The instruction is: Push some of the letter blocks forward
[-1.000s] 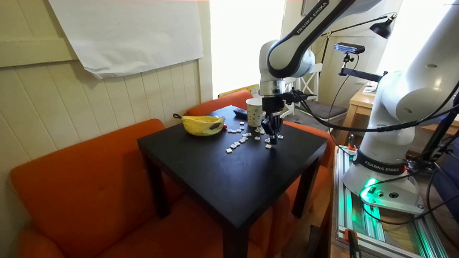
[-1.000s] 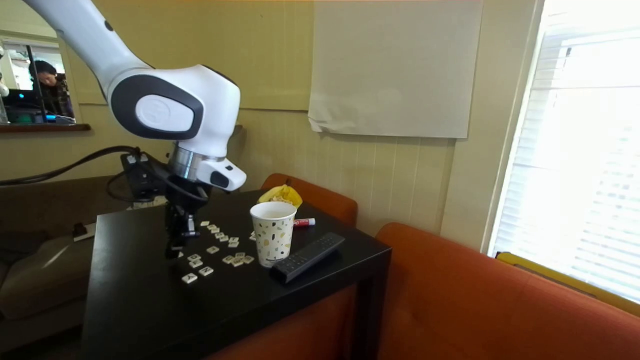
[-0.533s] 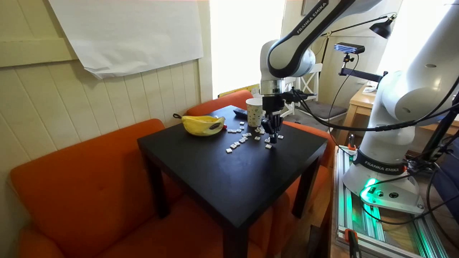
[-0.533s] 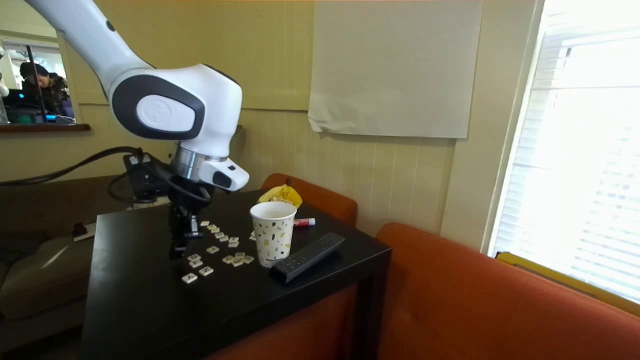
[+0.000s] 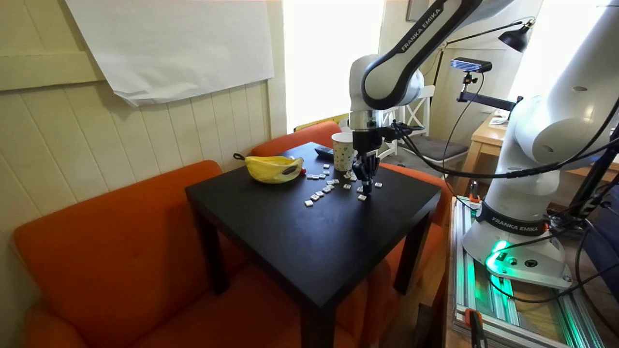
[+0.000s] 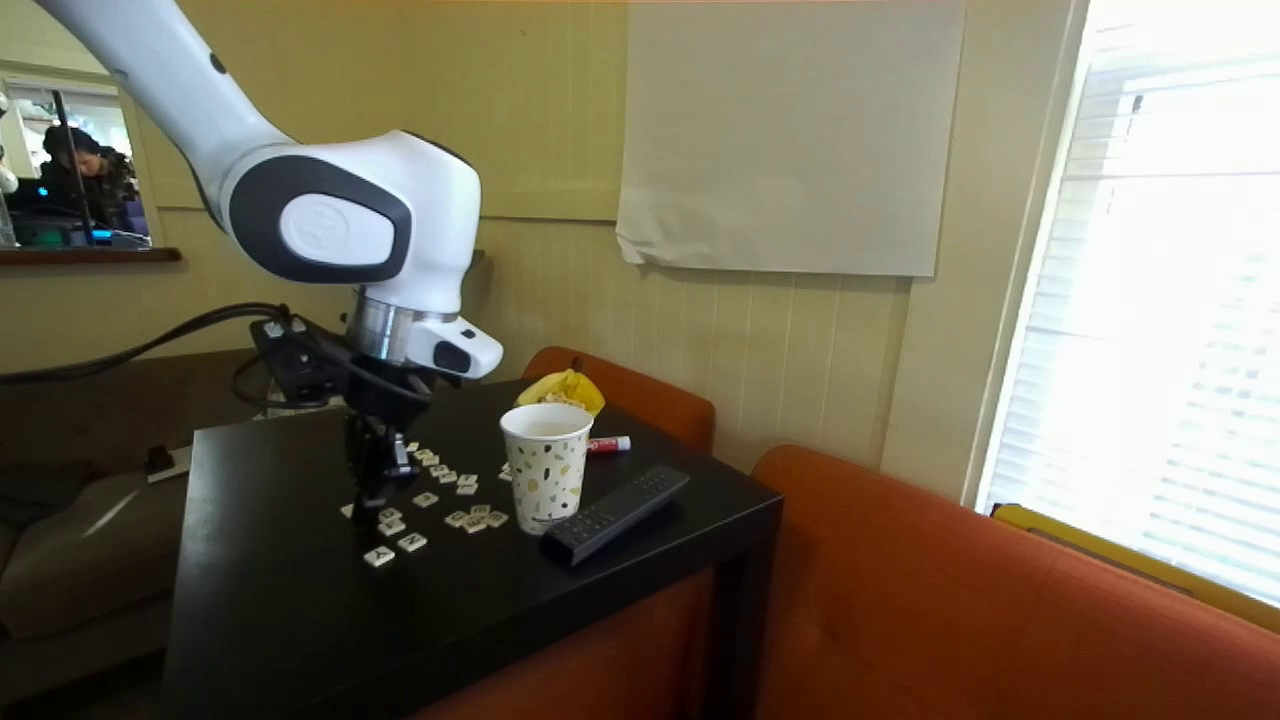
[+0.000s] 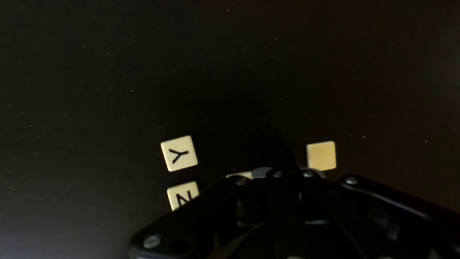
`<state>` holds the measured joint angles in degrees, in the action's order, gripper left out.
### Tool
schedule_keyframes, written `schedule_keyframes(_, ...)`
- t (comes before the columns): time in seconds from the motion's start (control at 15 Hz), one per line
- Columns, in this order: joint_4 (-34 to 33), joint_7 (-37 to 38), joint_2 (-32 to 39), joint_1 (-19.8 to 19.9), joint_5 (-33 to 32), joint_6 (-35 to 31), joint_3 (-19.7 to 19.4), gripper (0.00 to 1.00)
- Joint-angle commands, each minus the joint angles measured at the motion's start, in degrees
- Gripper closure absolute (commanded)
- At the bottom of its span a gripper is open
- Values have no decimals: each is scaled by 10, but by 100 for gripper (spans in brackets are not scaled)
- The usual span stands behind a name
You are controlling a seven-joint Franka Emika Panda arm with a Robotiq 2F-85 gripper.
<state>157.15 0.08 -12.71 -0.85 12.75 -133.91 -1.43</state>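
Observation:
Several pale letter blocks lie scattered on the black table (image 5: 290, 237), some in a slanting row (image 5: 319, 194). My gripper (image 5: 367, 190) points down among the blocks nearest the robot, its fingers together with nothing seen between them. In the wrist view the gripper (image 7: 291, 173) has a Y block (image 7: 179, 153) and a block reading N or Z (image 7: 183, 194) to its left. A blank block (image 7: 321, 155) is just right of the tips. Another block (image 7: 244, 175) is mostly hidden behind the left finger. Whether the tips touch the table or a block is unclear.
A patterned paper cup (image 6: 546, 470) stands beside several blocks, with a black remote (image 6: 615, 515) next to it. A red tube (image 6: 609, 444) lies behind the cup. A yellow banana-shaped holder (image 5: 273, 169) sits at the table's far side. An orange sofa (image 5: 130, 261) borders the table.
My gripper has lowered a little and shifted slightly, leftward in one exterior picture and rightward in another. The blank block now shows beside the fingers. The blocks have not visibly moved.

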Motion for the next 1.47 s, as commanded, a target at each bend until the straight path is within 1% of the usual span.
schedule_keyframes(0.0,0,18,13,4,-29,-20,9,100)
schedule_keyframes(0.27,0,10,15,-5,-13,-52,13,100)
schedule_keyframes(0.6,1,14,30,-7,-24,-143,21,100)
schedule_keyframes(1.2,1,29,66,-5,-43,-278,28,100)
schedule_keyframes(1.4,1,36,77,-5,-46,-313,30,100)
